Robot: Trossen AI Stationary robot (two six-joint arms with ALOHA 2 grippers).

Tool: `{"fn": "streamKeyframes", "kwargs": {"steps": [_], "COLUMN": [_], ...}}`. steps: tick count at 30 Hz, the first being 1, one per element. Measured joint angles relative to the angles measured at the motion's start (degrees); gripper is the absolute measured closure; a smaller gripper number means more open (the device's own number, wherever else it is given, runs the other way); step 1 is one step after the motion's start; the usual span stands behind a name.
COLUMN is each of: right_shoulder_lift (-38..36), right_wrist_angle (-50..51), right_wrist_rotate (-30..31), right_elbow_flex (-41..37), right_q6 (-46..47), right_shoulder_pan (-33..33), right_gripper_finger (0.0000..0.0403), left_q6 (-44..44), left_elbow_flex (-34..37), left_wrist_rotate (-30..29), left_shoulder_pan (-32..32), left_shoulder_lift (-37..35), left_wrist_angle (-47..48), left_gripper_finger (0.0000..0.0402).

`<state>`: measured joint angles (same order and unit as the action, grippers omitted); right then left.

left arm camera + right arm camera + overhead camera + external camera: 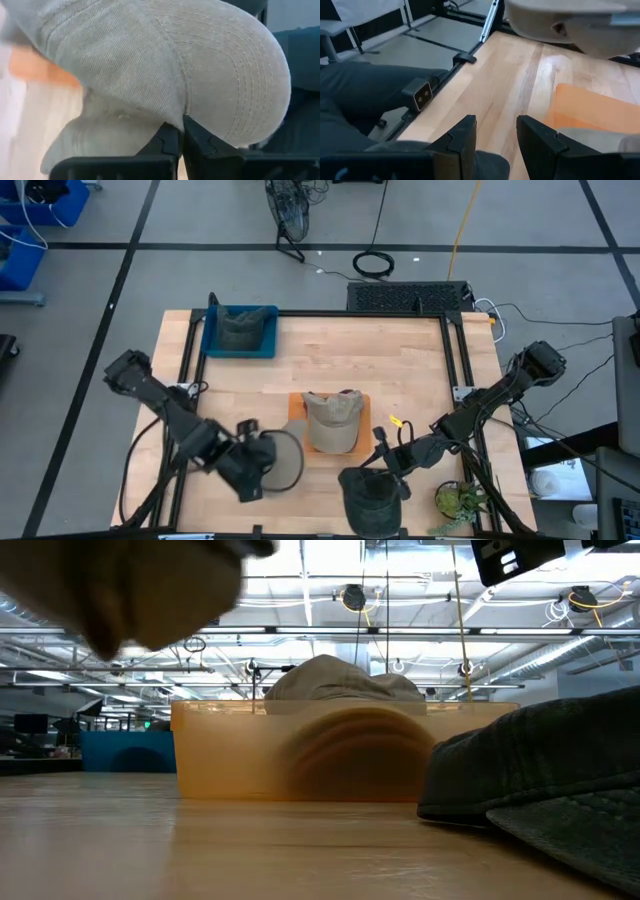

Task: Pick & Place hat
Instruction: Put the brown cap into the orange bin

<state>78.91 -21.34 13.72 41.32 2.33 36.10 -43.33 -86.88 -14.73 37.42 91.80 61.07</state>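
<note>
The left arm reaches in from the left edge of the wooden surface, its links bent low toward the near side. Its left pincer sits just left of the orange tray, and its two dark fingers are pressed together on the brim of a grey-beige cap. In the left wrist view that cap fills almost the whole picture, crown bulging above the pinched edge. In the low view a blurred tan shape at the upper left hangs above the surface, which suggests the cap is lifted; whether any part of it touches the wood cannot be told.

The right arm stretches from the right edge diagonally toward the near middle. Its right pincer hovers just above and beside a dark cap that lies on the near edge of the surface. The right wrist view shows its fingers only partly open with only bare wood between them, gripping nothing.

A second beige cap rests in the orange tray in the middle. A further grey cap lies in a blue tray at the far left corner. A small green plant stands near the right corner.
</note>
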Motion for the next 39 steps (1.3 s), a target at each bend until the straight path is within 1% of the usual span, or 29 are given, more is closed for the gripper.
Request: {"fn": "streamKeyframes", "kwargs": {"steps": [2,4,6,9,12,17,21,27,33,36,39], "right_shoulder_lift": [-0.9,-2.4,-4.5,-8.4,-11.9,-15.4,-15.9,-15.9,-15.9,-15.8,-15.8], "right_wrist_angle": [1.8,3.9,7.1,11.1,15.1,19.4,21.2,21.6,20.8,18.4,15.8], "right_wrist_rotate": [0.7,3.1,5.7,7.3,7.4,7.5,7.5,7.5,7.5,7.3,7.3], "right_elbow_flex": [0.0,0.0,0.0,0.1,0.1,0.1,0.0,0.0,-0.6,-2.6,-5.0], "right_q6": [0.0,0.2,0.9,3.3,5.8,8.5,9.0,9.0,9.2,9.2,9.2], "right_shoulder_pan": [0.0,0.0,0.1,0.4,0.4,0.7,1.0,1.2,1.2,1.2,1.1], "right_gripper_finger": [0.0275,0.0275,0.0275,0.0275,0.0275,0.0275,0.0275,0.0275,0.0275,0.0275,0.0275], "left_q6": [5.3,9.9,13.3,17.7,22.0,27.7,29.5,30.1,34.2,35.6,36.2], "left_elbow_flex": [-0.6,-0.6,-0.7,-0.6,-0.6,-0.7,-0.8,-0.7,-0.7,-0.7,-0.7], "left_wrist_rotate": [0.0,-0.4,-0.7,-0.5,1.3,1.6,1.5,1.7,1.4,0.3,-2.9], "left_shoulder_pan": [-2.6,-4.8,-7.3,-10.1,-12.9,-16.8,-19.0,-20.2,-21.5,-22.6,-23.7], "left_shoulder_lift": [0.6,1.0,1.5,2.4,3.4,4.9,5.7,8.8,13.1,14.1,14.8], "left_wrist_angle": [-2.0,-3.8,-5.9,-8.7,-13.5,-18.2,-19.6,-19.7,-24.1,-25.1,-25.0], "left_gripper_finger": [0.0395,0.0393,0.0388,0.0390,0.0395,0.0386,0.0395,0.0383,0.0395,0.0380,0.0356]}}
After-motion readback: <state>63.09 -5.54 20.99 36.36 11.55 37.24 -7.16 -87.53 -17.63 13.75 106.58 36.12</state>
